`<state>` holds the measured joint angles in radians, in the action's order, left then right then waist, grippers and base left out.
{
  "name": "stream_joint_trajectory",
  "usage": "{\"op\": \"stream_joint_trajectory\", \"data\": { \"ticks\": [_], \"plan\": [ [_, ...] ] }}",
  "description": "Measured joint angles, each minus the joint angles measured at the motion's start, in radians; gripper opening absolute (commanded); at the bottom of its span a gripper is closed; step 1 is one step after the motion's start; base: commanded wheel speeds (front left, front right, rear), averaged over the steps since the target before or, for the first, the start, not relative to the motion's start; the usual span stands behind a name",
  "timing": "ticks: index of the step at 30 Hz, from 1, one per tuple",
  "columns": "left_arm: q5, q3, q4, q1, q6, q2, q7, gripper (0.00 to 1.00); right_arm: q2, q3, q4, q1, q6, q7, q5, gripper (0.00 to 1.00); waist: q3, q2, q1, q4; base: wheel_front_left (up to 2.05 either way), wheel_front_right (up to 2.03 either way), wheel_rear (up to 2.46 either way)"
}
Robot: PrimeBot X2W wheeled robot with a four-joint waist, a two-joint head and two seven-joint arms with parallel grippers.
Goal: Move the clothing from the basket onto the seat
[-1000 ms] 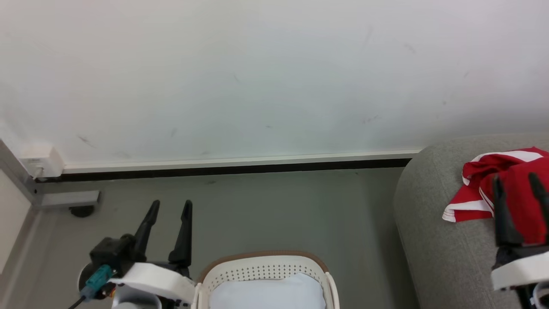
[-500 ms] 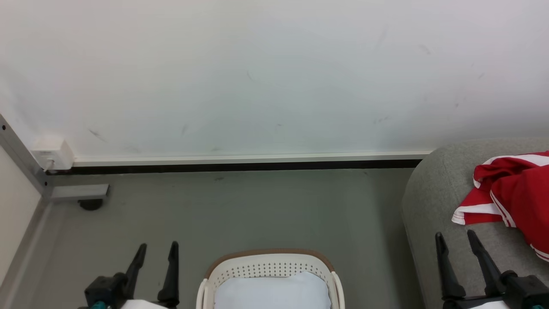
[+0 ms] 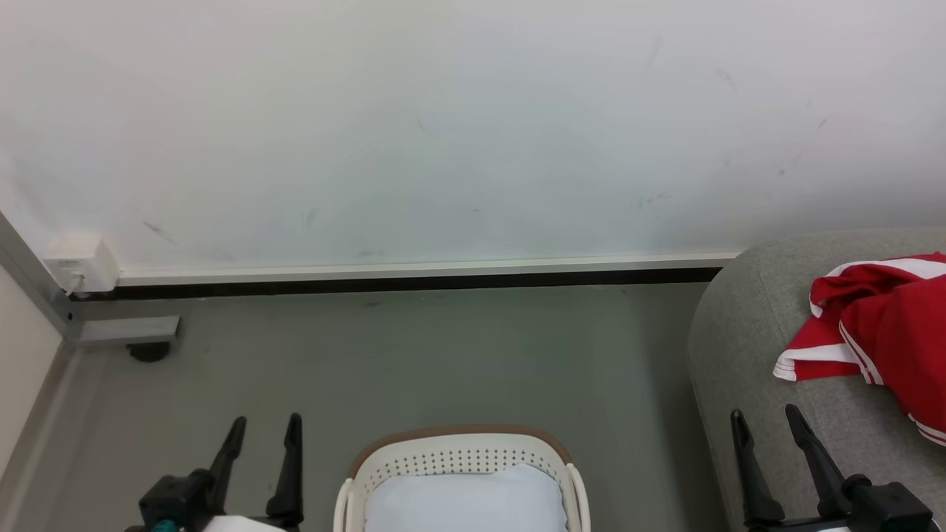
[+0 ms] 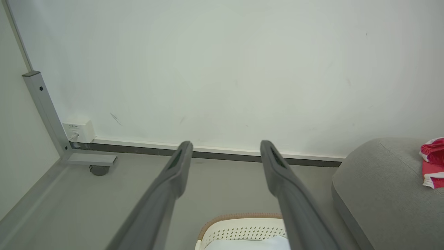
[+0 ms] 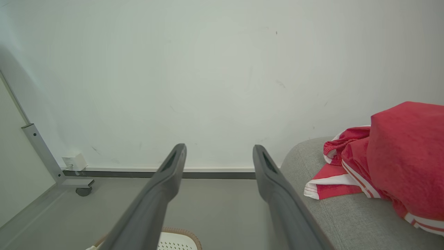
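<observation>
The red clothing [image 3: 890,332] with white stripes lies heaped on the grey seat [image 3: 746,347] at the right; it also shows as clothing [image 5: 399,159] on the seat [image 5: 333,215], and as clothing [image 4: 432,161] on the seat [image 4: 378,191]. The cream basket [image 3: 462,458] with its brown rim stands at the bottom centre, holding a pale white-blue cushion-like lining [image 3: 465,502] and no red cloth that I can see. My left gripper [image 3: 264,425] is open, left of the basket. My right gripper [image 3: 765,414] is open over the seat's front, below the clothing and apart from it.
A white wall with a dark skirting strip [image 3: 399,281] runs behind the grey floor [image 3: 443,355]. At the left stand a metal frame with a caster [image 3: 144,347] and a white wall socket [image 3: 77,266].
My right gripper has pulled back from the red clothing, which stays on the seat, and now stands open below it. My left gripper has dropped lower in the view. The camera shifted slightly.
</observation>
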<state>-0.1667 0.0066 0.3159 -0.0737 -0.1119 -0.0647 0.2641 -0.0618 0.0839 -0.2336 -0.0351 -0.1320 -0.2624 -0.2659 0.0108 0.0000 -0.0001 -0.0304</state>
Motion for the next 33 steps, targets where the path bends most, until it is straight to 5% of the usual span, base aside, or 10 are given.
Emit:
{"op": "stream_joint_trajectory", "data": {
  "ticks": [17,18,24,33],
  "plan": [
    [0.019,0.017,-0.009,0.002,-0.013,0.013,0.0,1.0,0.008,0.0,-0.011,0.0,0.0,0.0,-0.006,1.0,0.005,0.0,0.0,0.004,0.0,0.0,0.0],
    [0.018,0.015,-0.007,0.003,-0.014,0.014,0.0,0.0,0.008,0.0,-0.012,0.0,0.0,0.0,-0.006,0.0,0.005,0.0,0.0,0.005,0.0,0.0,0.0],
    [0.002,0.017,0.039,0.024,-0.014,0.024,-0.016,0.0,0.011,0.004,-0.05,0.02,0.0,0.008,-0.032,0.0,0.005,0.0,0.0001,0.005,0.0,0.0,0.0],
    [-0.179,0.028,0.03,0.023,-0.014,0.024,-0.061,0.0,0.009,-0.012,-0.048,0.018,0.0,0.051,-0.193,0.0,0.004,0.0,0.0,0.007,0.0,0.0,0.0]
  ]
}}
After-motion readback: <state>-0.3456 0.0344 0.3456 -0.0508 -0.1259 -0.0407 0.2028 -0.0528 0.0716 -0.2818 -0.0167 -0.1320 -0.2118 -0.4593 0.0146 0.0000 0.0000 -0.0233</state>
